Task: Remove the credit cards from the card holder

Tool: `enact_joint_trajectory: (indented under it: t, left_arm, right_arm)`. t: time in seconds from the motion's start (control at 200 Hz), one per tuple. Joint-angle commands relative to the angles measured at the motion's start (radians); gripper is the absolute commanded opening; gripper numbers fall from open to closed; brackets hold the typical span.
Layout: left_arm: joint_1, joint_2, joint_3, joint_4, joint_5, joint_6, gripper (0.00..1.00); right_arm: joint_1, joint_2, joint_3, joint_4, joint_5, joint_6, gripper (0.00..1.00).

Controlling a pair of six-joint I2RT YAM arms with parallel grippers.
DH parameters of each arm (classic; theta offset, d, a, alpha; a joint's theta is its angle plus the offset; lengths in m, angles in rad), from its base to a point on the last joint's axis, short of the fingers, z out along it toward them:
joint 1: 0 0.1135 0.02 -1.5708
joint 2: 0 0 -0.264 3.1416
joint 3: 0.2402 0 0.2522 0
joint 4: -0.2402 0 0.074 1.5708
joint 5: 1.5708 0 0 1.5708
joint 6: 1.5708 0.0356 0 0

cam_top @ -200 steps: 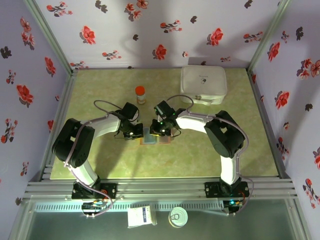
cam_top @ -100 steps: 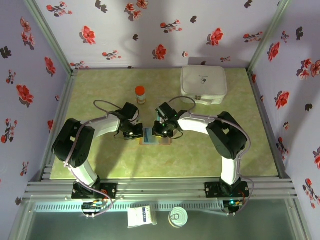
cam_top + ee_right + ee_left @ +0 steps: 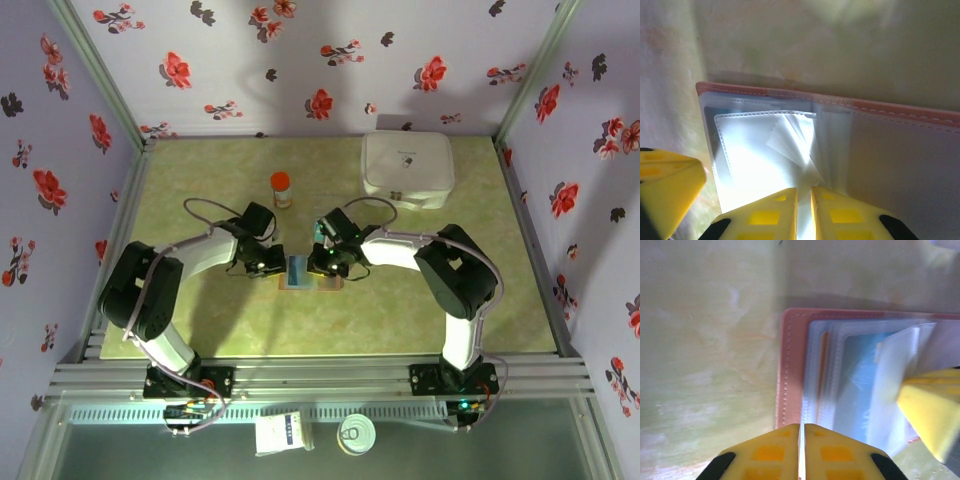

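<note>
Top view: one card holder [image 3: 312,281] lies open and flat just below the centre of the table [image 3: 430,310]. An arm reaches in from each side, so the holder sits between the two sets of fingers.

Left wrist view: left fingers [image 3: 771,454] at the bottom edge, pressed together with only a hairline slit. Their tips meet the near edge of the holder's brown stitched border [image 3: 789,370]. Cannot tell whether anything is pinched. One right finger [image 3: 932,415] comes in from the lower right, over the sleeves.

Right wrist view: right fingers [image 3: 765,217] at the bottom centre, close together. A leaf of the holder's clear sleeves [image 3: 790,135] runs down into the narrow gap and looks clamped there. One left finger [image 3: 665,185] sits at the lower left, beside the holder's corner.

Count: one holder. The credit cards [image 3: 860,375] are inside the sleeves: one teal-blue face is plain, and one orange edge [image 3: 823,352] shows to its left. Blur and glare hide any further cards. Also one orange-capped bottle [image 3: 281,188] and one white case [image 3: 407,170].

Room: bare table lies on every side of the holder but the far one, where a small teal-and-white thing lies close by. The bottle is up and left of it, apart. The case is at the upper right, well apart. The table edges are far from the holder.
</note>
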Motion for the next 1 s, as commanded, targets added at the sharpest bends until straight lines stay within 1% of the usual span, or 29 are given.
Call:
enact_joint_trajectory:
  t: [0.0, 0.1, 0.205, 0.405, 0.69, 0.885, 0.995]
  left_arm:
    - [0.007, -0.048, 0.046, -0.021, 0.019, -0.021, 0.14]
    - [0.005, -0.051, 0.053, 0.014, 0.072, -0.046, 0.19]
    - [-0.002, -0.02, 0.061, 0.065, 0.135, -0.07, 0.25]
    - [-0.024, 0.054, 0.073, 0.083, 0.152, -0.072, 0.29]
    - [-0.041, 0.104, 0.065, 0.115, 0.161, -0.093, 0.29]
    - [-0.049, 0.107, 0.062, 0.133, 0.166, -0.107, 0.22]
    - [-0.049, 0.092, 0.065, 0.128, 0.165, -0.107, 0.21]
  right_arm:
    - [-0.01, -0.025, -0.03, 0.029, -0.013, 0.024, 0.17]
    - [-0.015, -0.023, -0.037, 0.043, -0.024, 0.028, 0.17]
    - [-0.016, -0.027, -0.046, 0.056, -0.032, 0.035, 0.17]
    - [-0.016, -0.036, -0.058, 0.07, -0.033, 0.042, 0.17]
    - [-0.016, -0.036, -0.072, 0.085, -0.041, 0.045, 0.17]
    - [-0.016, -0.046, -0.074, 0.092, -0.046, 0.049, 0.17]
    - [-0.019, -0.071, -0.073, 0.079, -0.037, 0.042, 0.18]
